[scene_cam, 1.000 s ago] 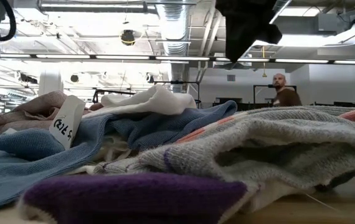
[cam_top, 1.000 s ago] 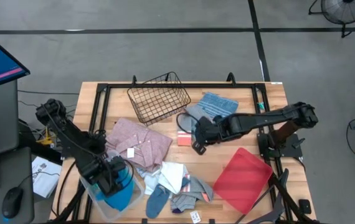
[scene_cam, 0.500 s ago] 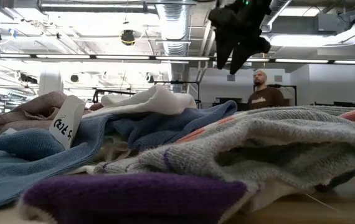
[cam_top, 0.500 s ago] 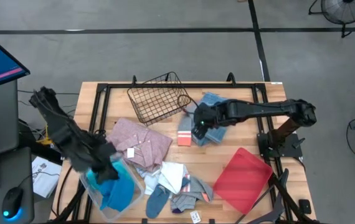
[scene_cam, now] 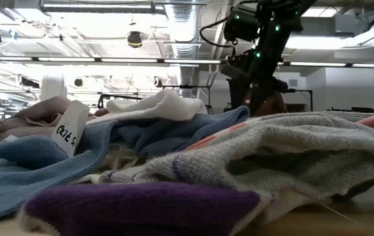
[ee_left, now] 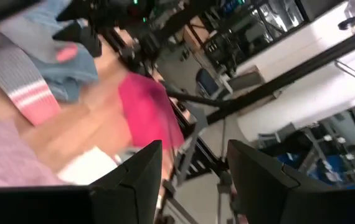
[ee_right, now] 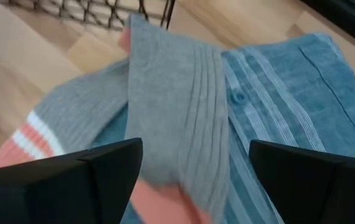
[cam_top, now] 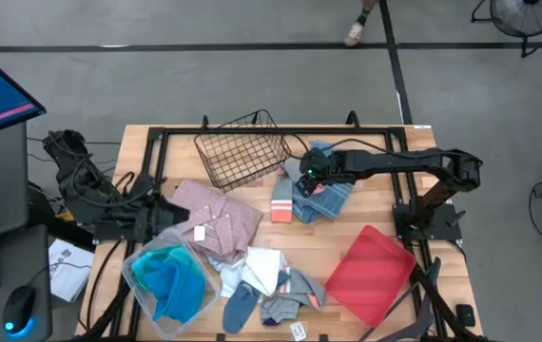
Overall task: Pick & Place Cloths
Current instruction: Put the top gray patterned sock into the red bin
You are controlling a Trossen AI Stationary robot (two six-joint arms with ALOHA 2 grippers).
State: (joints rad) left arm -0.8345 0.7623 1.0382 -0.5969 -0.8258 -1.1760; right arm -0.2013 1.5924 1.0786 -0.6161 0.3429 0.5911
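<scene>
My right gripper (cam_top: 307, 177) hangs open just above a grey sock with a coral-striped cuff (ee_right: 171, 106). The sock lies on a grey-blue striped towel (cam_top: 330, 186) beside the wire basket (cam_top: 242, 150). The gripper's fingers stand on either side of the sock without touching it. My left gripper (cam_top: 162, 214) is open and empty, raised over the table's left edge and pointing about level toward the right. Turquoise and blue cloths (cam_top: 171, 283) lie in a clear bin (cam_top: 138, 256). A pink shirt (cam_top: 216, 217) lies spread beside the bin, and white cloths and socks (cam_top: 269, 283) are heaped near the front edge.
A red tray (cam_top: 374, 274) lies at the front right. The grey sock's coral-striped cuff (cam_top: 281, 211) sits between the shirt and the towel. Black frame rails run along the far and side edges. A person's foot shows on the floor beyond the table.
My left gripper has risen out of the clear bin and tipped from pointing down to about level; the blue cloth stays in the bin. My right gripper has gone toward the far edge and down, from beside the coral-striped cuff to over the grey sock and towel.
</scene>
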